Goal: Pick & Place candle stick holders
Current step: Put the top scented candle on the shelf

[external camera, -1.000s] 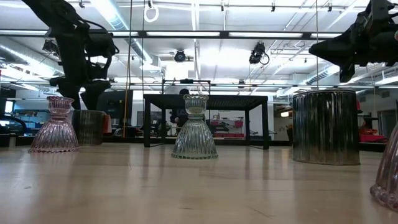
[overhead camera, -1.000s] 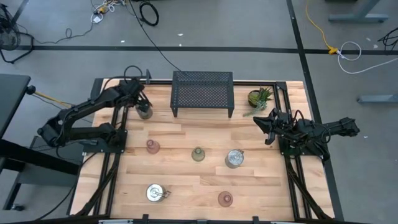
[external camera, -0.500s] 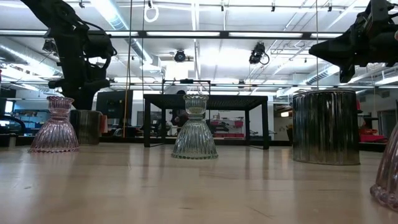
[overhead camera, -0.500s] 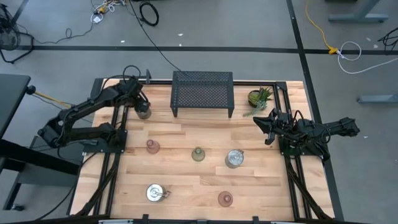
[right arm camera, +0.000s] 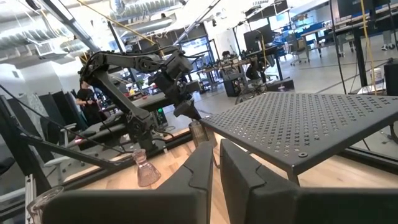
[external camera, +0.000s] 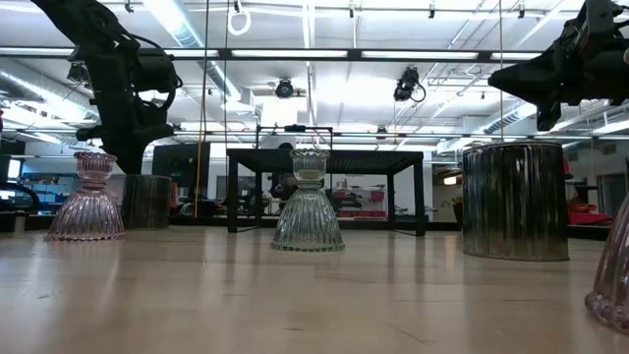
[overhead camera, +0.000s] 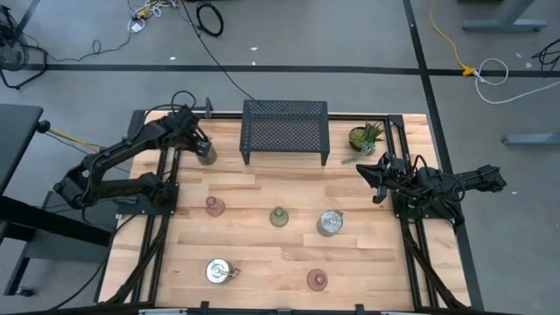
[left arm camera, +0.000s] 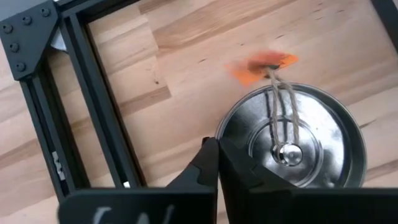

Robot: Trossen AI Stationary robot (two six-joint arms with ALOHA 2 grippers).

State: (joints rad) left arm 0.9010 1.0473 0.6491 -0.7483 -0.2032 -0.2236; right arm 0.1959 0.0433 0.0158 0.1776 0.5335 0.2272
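A shiny silver candle stick holder with a string and an orange tag stands on its base at the table's far left, left of the black mesh rack. My left gripper is shut on it from above. Two pinkish glass holders, an olive-green one and two more silver ones stand on the wood. My right gripper hovers shut at the right, above the table and holding nothing. My left gripper pinches the silver holder's rim on the side away from the rack, one finger inside the cup and one outside it. The fingers come from above, pointing down. The holder stands upright with its base on the table.
The black mesh rack stands at the far middle, with a spiky potted plant to its right, just beyond my right gripper. Black frame rails run along the table's left edge close to the held holder.
My left gripper has shut: its fingers stood apart over the silver holder a second ago and now close on its rim. The holder still stands on the table.
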